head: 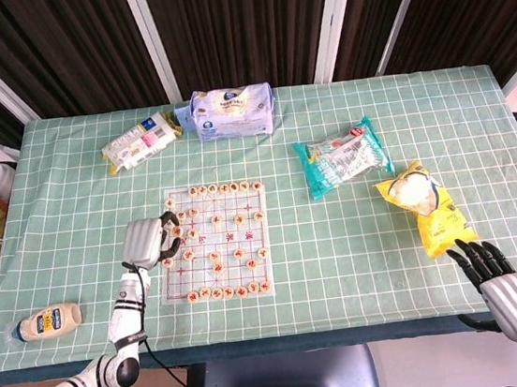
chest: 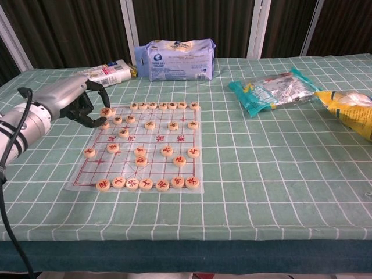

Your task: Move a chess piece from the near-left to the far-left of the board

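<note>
Robot's left hand [chest: 78, 99] carries a chess piece [chest: 105, 111] to the far-left corner of the board [chest: 186, 165].

The fingers [chest: 93, 120] are curled and seem to pinch the round piece, though the contact is too small to confirm; it sits just above the board's far-left edge, so the release point lies almost directly below. The right hand [head: 501, 286], fingers apart and empty, rests well away at the near-right of the table [head: 74, 226]. Around the board lie 4 snack packs and 1 bottle [head: 46, 322].
</note>
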`<state>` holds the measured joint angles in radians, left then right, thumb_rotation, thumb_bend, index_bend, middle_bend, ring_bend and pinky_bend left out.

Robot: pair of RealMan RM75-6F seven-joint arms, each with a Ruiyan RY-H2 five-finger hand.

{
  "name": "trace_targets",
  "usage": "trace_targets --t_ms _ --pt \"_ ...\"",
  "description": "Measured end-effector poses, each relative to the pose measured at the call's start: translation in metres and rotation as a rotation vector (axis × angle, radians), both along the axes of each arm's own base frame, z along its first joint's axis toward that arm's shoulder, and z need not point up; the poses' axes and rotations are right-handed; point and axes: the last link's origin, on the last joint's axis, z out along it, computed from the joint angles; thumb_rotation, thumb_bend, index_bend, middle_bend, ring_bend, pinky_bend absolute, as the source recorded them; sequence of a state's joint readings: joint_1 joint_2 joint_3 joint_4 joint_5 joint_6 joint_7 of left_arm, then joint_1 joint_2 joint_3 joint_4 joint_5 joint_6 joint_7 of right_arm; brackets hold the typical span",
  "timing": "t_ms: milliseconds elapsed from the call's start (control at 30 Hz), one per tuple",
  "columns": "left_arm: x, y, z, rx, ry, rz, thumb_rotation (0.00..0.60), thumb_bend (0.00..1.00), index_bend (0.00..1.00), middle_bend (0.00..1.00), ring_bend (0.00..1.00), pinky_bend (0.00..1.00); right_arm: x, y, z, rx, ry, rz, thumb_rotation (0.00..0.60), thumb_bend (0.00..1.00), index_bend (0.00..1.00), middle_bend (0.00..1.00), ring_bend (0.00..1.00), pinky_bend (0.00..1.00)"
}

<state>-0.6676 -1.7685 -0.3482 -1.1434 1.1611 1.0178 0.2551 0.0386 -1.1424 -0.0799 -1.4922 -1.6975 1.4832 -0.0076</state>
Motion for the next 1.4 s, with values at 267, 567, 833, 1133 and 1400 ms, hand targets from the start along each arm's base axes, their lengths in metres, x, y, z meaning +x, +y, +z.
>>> trace_targets --t_ms 267,567,833,1133,1400 --pt "0.003 0.033 -0.009 0.019 0.039 0.048 0.600 0.34 0.57 1.00 1.00 1.00 -0.002 -0.003 0.001 -0.008 0.002 -0.017 0.600 0.22 0.00 0.00 0.00 0.00" --pt "0.003 0.058 -0.019 0.028 0.023 0.105 0.600 0.34 0.57 1.00 1.00 1.00 -0.005 -0.006 0.002 -0.014 0.006 -0.030 0.600 0.22 0.00 0.00 0.00 0.00" --pt "0.004 0.062 -0.028 0.021 0.016 0.111 0.600 0.34 0.57 1.00 1.00 1.00 -0.003 -0.004 0.002 -0.020 0.007 -0.029 0.600 0.22 0.00 0.00 0.00 0.00" --pt "-0.001 0.065 -0.035 0.011 0.041 0.122 0.600 0.34 0.56 1.00 1.00 1.00 -0.004 -0.005 0.000 -0.006 0.012 -0.031 0.600 0.23 0.00 0.00 0.00 0.00" --pt "-0.006 0.065 -0.038 -0.003 0.056 0.136 0.600 0.34 0.54 1.00 1.00 1.00 -0.003 -0.004 -0.001 -0.004 0.010 -0.030 0.600 0.22 0.00 0.00 0.00 0.00"
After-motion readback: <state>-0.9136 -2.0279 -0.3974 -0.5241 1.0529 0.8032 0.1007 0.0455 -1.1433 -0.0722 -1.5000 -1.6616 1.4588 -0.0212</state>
